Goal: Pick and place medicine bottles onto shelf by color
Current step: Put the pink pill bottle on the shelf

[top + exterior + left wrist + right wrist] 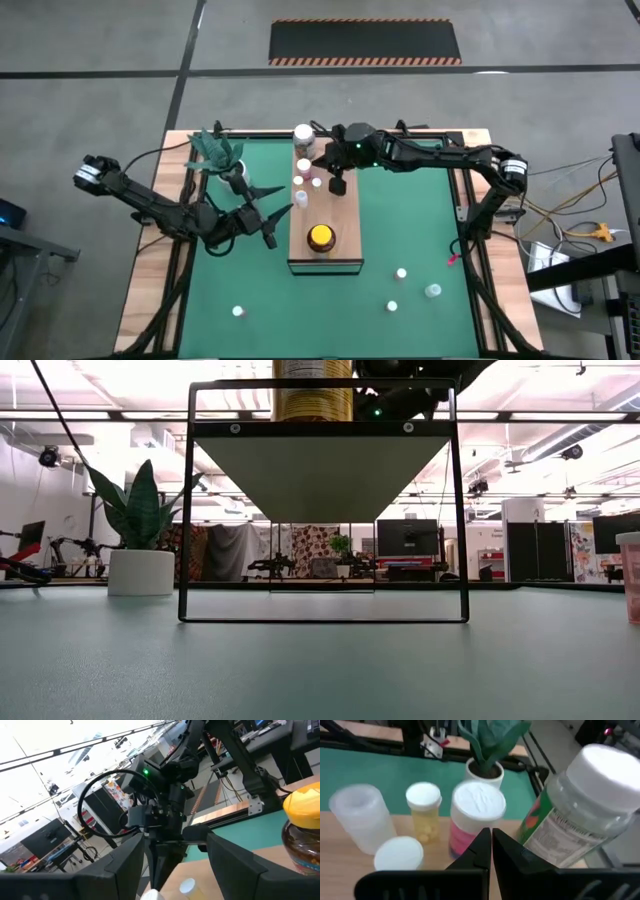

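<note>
A green mat [400, 230] covers the table, with the wooden shelf [345, 215] standing at its middle. At the shelf's far end small white-capped bottles [303, 180] cluster beside a white-lidded jar [303, 134], seemingly grouped by cap color; the yellow-lidded jar [320, 237] sits alone near the front. More bottles [401, 272] lie loose on the mat, unsorted. The right gripper [338, 185] hovers over the cluster, fingers pressed together and empty. The left gripper [278, 212] waits half open beside the shelf. The jar's label is unreadable.
</note>
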You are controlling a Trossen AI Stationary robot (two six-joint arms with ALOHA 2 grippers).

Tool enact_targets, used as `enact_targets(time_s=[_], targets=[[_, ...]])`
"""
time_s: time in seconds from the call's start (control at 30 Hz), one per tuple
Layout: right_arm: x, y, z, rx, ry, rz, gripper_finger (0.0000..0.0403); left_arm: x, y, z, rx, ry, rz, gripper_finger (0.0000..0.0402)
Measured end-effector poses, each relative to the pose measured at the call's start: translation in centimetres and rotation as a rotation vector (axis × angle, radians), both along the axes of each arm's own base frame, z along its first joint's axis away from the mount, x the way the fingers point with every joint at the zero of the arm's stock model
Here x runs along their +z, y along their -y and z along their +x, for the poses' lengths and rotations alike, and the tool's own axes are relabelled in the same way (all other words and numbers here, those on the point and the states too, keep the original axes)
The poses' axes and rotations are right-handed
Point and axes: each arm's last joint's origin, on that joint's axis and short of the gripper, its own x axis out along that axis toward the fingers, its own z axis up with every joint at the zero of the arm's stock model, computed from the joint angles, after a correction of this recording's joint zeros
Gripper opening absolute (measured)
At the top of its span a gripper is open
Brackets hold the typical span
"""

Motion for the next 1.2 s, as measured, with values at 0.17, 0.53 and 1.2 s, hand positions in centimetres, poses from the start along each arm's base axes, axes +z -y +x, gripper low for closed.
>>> enact_targets(time_s=[0.17,0.53,1.2], targets=[[0.2,0.3,0.2,-0.008,-0.002,0.000,0.0009,-0.1,-0.8,0.2,0.031,0.015,-0.030,0.0199],[3.1,-0.3,-2.4,-0.030,-0.067,-0.006,0.0009,-0.2,-5.7,0.5,0.003,-0.028,-0.099,0.0198],[4.3,-0.9,-4.1,-0.030,-0.100,0.004,0.0009,0.1,-15.6,1.6,-0.147,-0.266,-0.375,0.0014]])
